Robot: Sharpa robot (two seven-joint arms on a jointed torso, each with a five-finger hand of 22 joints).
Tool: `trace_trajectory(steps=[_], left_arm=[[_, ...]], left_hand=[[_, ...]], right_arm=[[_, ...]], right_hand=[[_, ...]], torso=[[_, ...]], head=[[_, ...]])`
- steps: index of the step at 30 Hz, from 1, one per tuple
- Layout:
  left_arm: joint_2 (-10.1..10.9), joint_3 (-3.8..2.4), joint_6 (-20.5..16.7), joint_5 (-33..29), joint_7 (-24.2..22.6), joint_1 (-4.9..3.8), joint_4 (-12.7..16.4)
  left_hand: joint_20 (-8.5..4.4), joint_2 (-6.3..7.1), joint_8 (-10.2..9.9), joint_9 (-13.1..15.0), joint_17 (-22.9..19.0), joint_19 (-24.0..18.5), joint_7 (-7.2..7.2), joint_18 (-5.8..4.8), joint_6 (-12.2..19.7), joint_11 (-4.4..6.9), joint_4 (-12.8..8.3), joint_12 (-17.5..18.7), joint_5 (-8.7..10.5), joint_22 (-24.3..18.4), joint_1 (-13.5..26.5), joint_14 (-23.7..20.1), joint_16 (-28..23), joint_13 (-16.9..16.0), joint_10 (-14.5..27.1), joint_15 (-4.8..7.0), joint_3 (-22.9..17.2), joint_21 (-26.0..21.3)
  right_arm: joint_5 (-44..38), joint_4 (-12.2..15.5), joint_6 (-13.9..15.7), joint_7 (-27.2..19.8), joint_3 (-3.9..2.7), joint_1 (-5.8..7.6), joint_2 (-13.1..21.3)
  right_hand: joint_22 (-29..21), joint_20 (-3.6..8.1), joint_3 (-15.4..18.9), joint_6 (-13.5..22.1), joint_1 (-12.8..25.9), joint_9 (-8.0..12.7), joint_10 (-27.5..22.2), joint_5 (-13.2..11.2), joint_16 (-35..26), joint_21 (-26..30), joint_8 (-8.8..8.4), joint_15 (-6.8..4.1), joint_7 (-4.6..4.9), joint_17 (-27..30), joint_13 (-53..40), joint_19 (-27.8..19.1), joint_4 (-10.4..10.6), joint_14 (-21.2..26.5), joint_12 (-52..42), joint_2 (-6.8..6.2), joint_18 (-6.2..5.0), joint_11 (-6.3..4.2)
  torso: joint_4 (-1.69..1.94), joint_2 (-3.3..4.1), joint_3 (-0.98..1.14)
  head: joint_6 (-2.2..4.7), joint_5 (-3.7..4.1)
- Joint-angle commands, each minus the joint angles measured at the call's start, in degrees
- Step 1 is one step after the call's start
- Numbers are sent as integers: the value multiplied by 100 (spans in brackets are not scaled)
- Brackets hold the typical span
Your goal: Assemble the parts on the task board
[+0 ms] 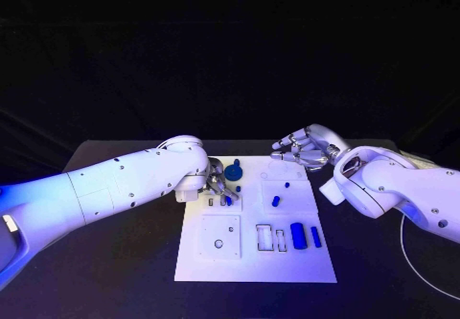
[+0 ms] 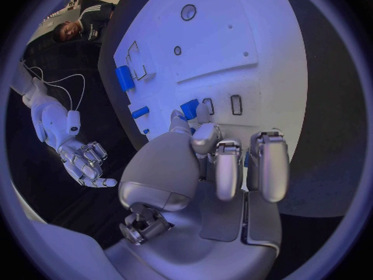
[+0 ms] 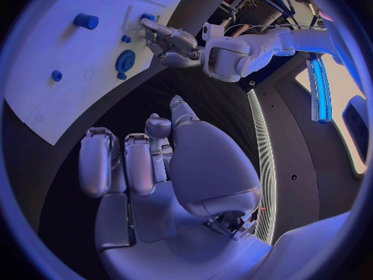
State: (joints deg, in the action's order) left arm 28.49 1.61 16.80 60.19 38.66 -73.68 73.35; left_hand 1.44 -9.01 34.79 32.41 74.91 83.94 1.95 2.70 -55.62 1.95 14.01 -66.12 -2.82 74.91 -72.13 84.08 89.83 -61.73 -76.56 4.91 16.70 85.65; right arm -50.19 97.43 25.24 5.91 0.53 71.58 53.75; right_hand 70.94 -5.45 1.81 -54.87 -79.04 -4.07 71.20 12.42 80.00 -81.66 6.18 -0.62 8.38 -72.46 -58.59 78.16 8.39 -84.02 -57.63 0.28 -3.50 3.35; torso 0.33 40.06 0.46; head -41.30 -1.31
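left hand (image 1: pixel 213 188) over task board (image 1: pixel 288 266) — grasp perhaps hidden

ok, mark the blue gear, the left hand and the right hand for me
blue gear (image 1: pixel 234 175), head view, its round face.
left hand (image 1: pixel 215 188), head view, fingers over the task board.
right hand (image 1: pixel 300 149), head view, its knuckles.

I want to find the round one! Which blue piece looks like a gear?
The blue gear-shaped part, at the task board's far end beside the left hand. It's a round toothed disc; the other blue parts are little pegs or cylinders.
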Motion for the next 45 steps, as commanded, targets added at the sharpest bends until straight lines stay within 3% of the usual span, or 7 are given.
trace_trajectory(steps=[1, 12, 16, 22, 27, 31, 45], left_arm=[[-21, -2, 114, 19, 13, 0, -7], [-23, -3, 59, -66, 10, 0, 23], [-3, -6, -2, -105, 3, 0, 42], [69, -19, -166, -160, -23, 4, 117], [174, -27, -430, -172, -52, 12, 260], [282, -31, -728, -175, -74, 25, 396], [586, -29, -1514, -14, -103, 252, 712]], left_hand=[[-38, -10, 41, 36, 1509, 261, 2, -108, 48, 0, -48, -2, 7, 854, -108, 592, 17, 2, 22, 34, -77, 23], [-64, -147, -27, 118, 1509, 260, -60, -108, 202, 60, -605, 70, -10, 866, -958, 592, 17, 46, 78, 77, -665, 23], [-78, -131, -179, 76, 1509, 254, -39, -106, 310, 50, -949, 178, -216, 864, -1431, 592, 17, 117, 156, 80, -1079, 17], [-16, 188, -368, 61, 1509, 252, 55, -107, 279, -11, -1098, 322, -294, 876, -1394, 592, 17, 232, 171, 15, -1915, 12], [6, 759, -430, 174, 1509, 259, 118, -107, 211, -29, -1067, 343, -271, 901, -884, 592, 17, 258, 125, 0, -3264, 14], [9, 1328, -352, 413, 1509, 276, 82, -112, 197, -32, -1145, 304, -244, 935, -303, 592, 17, 247, 70, -18, -4733, 19], [9, 1497, -267, 583, 1509, 303, 63, -124, 210, -33, -1250, 251, -227, 983, -24, 592, 17, 212, 21, -3, -5271, 44]], right_arm=[[-63, -2, -142, 58, 0, 2, -10], [-71, -11, -181, 76, 0, 2, -26], [-71, -17, -193, 78, 1, 2, -34], [-72, -32, -209, 77, 2, 2, -49], [-72, -48, -218, 73, 3, 2, -64], [-71, -59, -220, 68, 5, 2, -71], [-55, -68, -244, 52, 9, 2, -55]], right_hand=[[-5, 6, 31, -19, -8, 7, -40, 39, -39, 18, 17, -30, 7, 5, 5, -46, -3, -257, 24, 46, -73, 1], [-10, 6, 33, -18, -8, 7, -35, 48, -46, 21, 18, -30, 8, 14, -4, -49, -3, -254, 14, 47, -74, 2], [-10, 6, 33, -18, -8, 7, -35, 48, -46, 21, 18, -30, 8, 14, -4, -49, -3, -254, 14, 47, -74, 2], [-18, 6, 35, -18, -6, 7, -37, 53, -51, 25, 19, -29, 8, 22, -1, -54, -1, -253, 16, 49, -76, 2], [-18, 6, 35, -18, -6, 7, -37, 53, -51, 25, 19, -29, 8, 22, -1, -54, -1, -253, 16, 49, -76, 2], [-24, 6, 37, -19, -1, 7, -38, 57, -57, 28, 20, -29, 9, 30, 2, -58, 3, -251, 18, 52, -77, 3], [-32, 6, 41, -20, 7, 7, -41, 60, -61, 32, 21, -29, 9, 37, 7, -63, 9, -249, 22, 54, -79, 4]], torso=[[1, 2, -1], [2, 3, 0], [2, 4, 2], [4, 4, 2], [10, 2, 5], [12, 1, 9], [25, 4, 3]], head=[[-7, 0], [-23, -2], [-32, 0], [-45, -1], [-43, 0], [-36, -10], [-47, -41]])
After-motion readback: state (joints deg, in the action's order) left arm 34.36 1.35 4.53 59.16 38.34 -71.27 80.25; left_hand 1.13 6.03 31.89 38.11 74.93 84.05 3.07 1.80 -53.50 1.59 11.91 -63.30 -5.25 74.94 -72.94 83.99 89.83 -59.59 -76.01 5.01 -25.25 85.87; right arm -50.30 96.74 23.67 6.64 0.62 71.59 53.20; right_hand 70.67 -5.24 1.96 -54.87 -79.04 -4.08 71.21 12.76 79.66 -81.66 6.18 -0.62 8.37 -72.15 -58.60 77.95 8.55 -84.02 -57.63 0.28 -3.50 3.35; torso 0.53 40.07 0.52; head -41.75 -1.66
